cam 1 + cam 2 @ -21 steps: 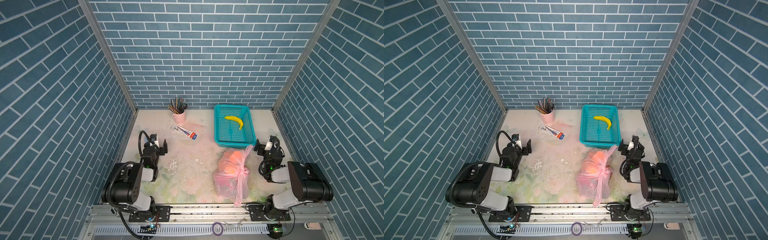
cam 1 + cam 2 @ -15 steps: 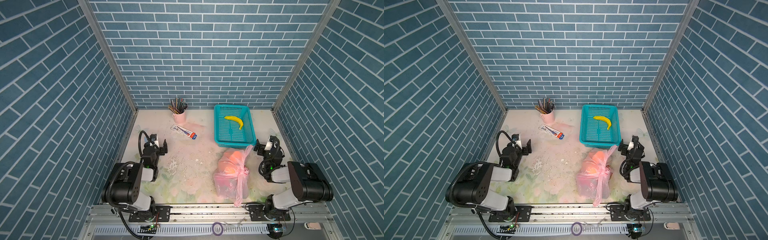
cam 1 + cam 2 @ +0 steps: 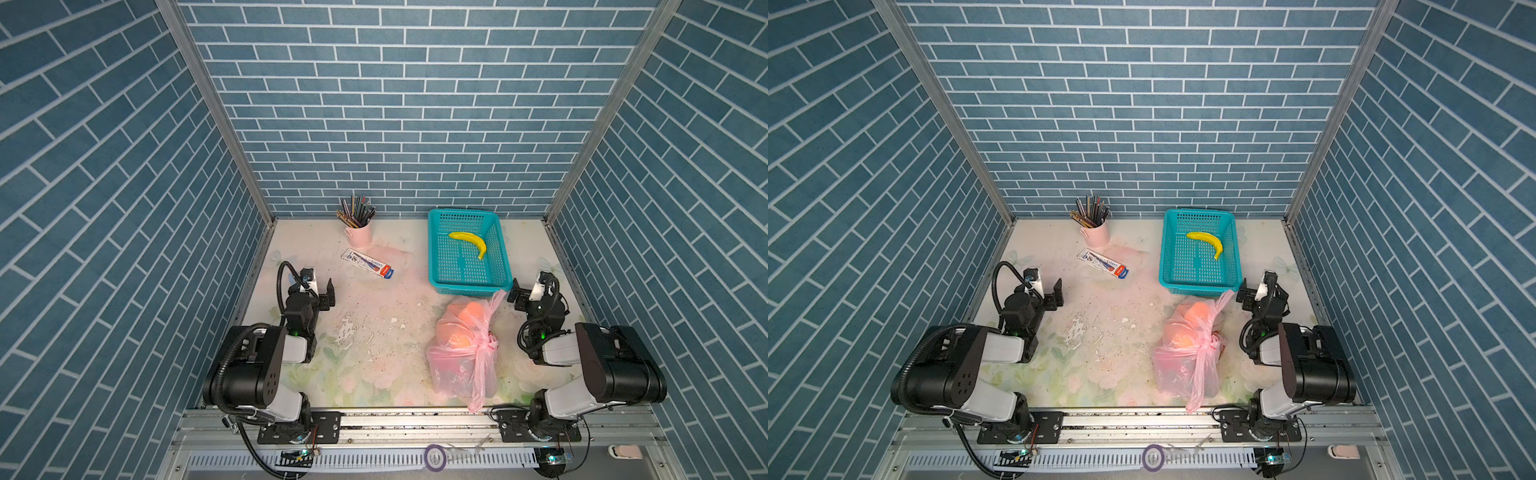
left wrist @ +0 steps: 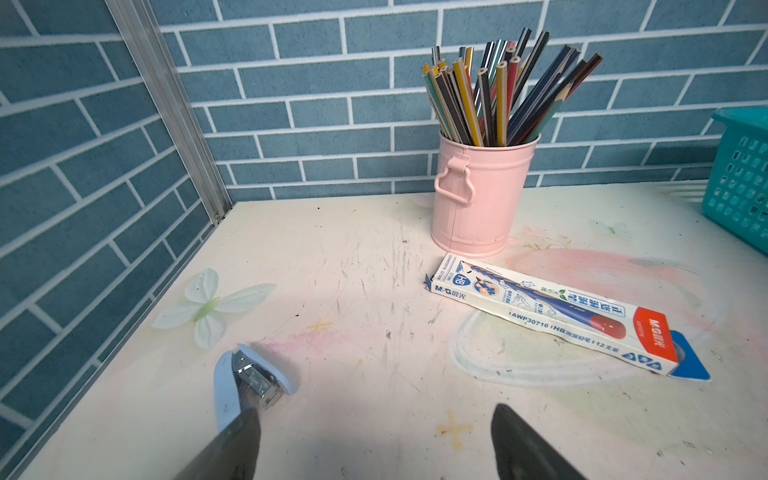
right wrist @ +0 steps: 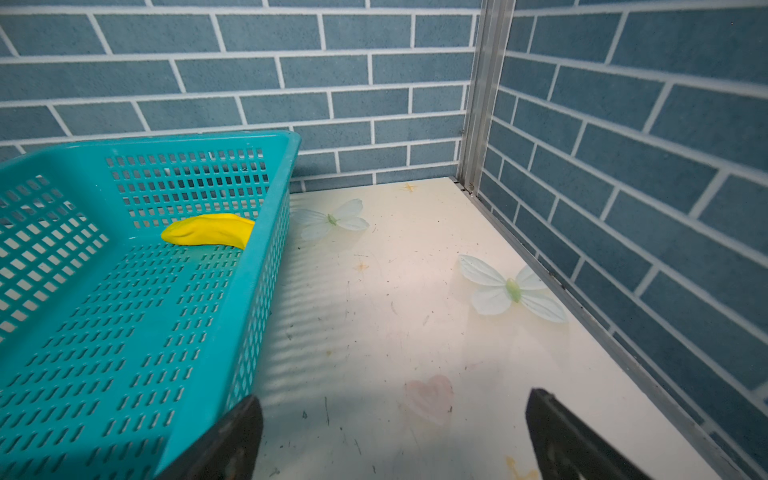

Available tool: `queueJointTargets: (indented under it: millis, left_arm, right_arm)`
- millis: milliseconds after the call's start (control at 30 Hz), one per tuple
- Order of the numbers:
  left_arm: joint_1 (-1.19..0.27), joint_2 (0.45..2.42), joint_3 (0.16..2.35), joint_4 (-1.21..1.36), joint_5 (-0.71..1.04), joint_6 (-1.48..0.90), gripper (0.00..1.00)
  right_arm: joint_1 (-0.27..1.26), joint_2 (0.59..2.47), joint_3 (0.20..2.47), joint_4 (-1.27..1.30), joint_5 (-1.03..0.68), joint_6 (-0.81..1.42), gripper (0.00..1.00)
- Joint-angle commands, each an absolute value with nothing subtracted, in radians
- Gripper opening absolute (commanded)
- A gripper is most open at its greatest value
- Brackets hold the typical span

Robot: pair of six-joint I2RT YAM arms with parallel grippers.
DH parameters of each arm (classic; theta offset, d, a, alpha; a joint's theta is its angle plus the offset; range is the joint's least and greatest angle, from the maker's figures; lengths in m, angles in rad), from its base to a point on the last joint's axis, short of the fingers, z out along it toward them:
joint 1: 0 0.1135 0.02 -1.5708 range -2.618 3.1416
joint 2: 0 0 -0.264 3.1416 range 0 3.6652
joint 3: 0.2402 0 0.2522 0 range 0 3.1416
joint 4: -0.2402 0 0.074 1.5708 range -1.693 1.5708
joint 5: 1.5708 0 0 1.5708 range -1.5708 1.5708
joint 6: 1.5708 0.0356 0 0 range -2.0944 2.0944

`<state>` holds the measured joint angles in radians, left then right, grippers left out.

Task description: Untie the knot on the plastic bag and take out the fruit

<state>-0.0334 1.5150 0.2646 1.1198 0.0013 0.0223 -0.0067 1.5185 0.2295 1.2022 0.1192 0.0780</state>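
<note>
Blue brick-pattern walls (image 3: pixel 395 124) are seen on three sides of a pale floral-printed table (image 3: pixel 374 299). Two black-and-grey arms are mounted at the front rail in both top views. The left gripper (image 3: pixel 320 286) is held low over the left part of the table with its jaws spread wide and nothing between them, as is confirmed in the left wrist view (image 4: pixel 376 415). The right gripper (image 3: pixel 528 291) is likewise released and empty, positioned just beside the near right corner of a teal mesh basket (image 3: pixel 469 286) and apart from it (image 5: pixel 395 403). The plastic bag (image 3: pixel 453 370), pink and translucent, is laid on the right half of the table between the basket and the front edge, clear of both grippers. Orange fruit (image 3: pixel 471 311) is visible through the film at the far end of the bag; the remaining contents cannot be identified. A pink metal pencil cup (image 3: pixel 358 237) is placed at the back wall, with a pencil box (image 3: pixel 368 264) lying flat just in front of it. A yellow banana (image 3: pixel 469 241) is contained in the basket. The knot (image 3: pixel 484 345) is tied on the right side of the bag, with one tail extended toward the basket and another draped over the front edge. A light-blue stapler (image 4: pixel 245 374) is lying beside the left gripper.
</note>
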Motion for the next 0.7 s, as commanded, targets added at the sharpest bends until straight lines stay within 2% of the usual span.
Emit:
queueJointTargets:
  millis: [0, 267, 367, 533, 667]
  left_arm:
    - [-0.038, 1.514, 0.276, 1.141, 0.000, 0.031, 0.87]
    - [-0.047, 1.510, 0.264, 1.159, -0.025, 0.029, 0.87]
    - [-0.064, 1.463, 0.261, 1.136, -0.055, 0.036, 0.87]
    - [-0.121, 1.291, 0.300, 0.947, -0.170, 0.058, 0.87]
    - [-0.184, 1.156, 0.358, 0.792, -0.224, 0.030, 0.87]
  right_arm:
    - [-0.003, 1.521, 0.235, 1.215, 0.117, 0.051, 0.99]
    - [-0.003, 1.499, 0.177, 1.309, 0.105, 0.040, 0.99]
    - [0.000, 1.399, 0.150, 1.273, 0.110, 0.035, 0.98]
    - [0.000, 1.082, 0.215, 0.838, 0.137, 0.129, 0.96]
    - [0.000, 0.897, 0.305, 0.492, 0.112, 0.275, 0.93]
